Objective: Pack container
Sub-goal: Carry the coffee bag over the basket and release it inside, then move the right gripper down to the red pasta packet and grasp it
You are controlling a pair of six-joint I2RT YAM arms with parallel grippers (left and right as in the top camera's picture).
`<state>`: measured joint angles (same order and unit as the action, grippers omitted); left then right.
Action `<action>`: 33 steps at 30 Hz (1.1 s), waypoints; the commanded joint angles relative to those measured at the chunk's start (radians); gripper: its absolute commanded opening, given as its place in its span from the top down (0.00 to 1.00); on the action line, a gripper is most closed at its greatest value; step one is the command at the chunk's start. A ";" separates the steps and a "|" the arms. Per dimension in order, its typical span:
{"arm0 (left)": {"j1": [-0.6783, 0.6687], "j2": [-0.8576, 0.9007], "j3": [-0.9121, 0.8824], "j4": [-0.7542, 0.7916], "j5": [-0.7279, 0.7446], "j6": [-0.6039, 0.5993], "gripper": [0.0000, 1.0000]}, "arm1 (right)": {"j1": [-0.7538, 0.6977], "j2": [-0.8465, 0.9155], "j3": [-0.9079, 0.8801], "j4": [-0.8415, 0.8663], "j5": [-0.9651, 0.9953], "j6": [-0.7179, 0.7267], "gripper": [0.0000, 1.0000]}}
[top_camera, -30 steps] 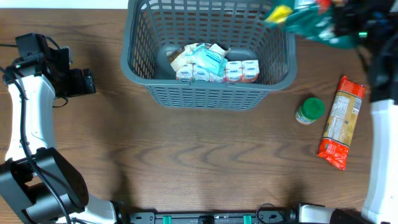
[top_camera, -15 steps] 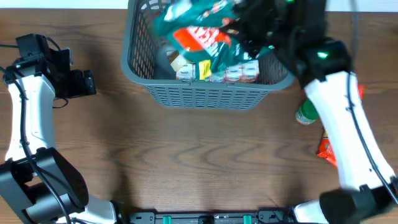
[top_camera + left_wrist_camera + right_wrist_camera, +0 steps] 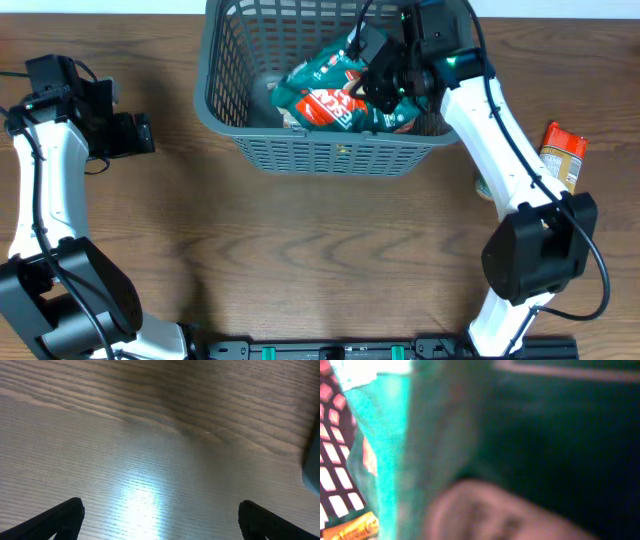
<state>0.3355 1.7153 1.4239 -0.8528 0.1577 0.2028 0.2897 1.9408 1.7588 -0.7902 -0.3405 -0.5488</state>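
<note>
Container: grey slotted basket (image 3: 335, 152) at the far middle of the wooden table (image 3: 300, 260)
Right gripper: (image 3: 385, 80) reaches inside the basket, pinching the right end of a green snack bag (image 3: 322, 92)
Green snack bag: tilted, within the basket walls; fills the right wrist view (image 3: 520, 435)
Left gripper: (image 3: 135, 133) well left of the basket, over bare table, fingers (image 3: 65, 515) spread wide
Orange packet: (image 3: 562, 150) on the table right of the basket, partly behind the right arm

Moved: right gripper (image 3: 378, 84) swung left and down; green snack bag (image 3: 322, 96) now inside container (image 3: 330, 156).
</note>
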 commanded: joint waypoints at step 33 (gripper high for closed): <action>-0.002 0.003 0.005 -0.005 0.016 0.009 0.01 | -0.284 -0.177 0.652 -0.736 0.649 0.950 0.01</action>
<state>0.3355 1.7153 1.4239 -0.8558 0.1581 0.2062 0.0944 1.7691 2.4096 -1.4719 0.1947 0.1741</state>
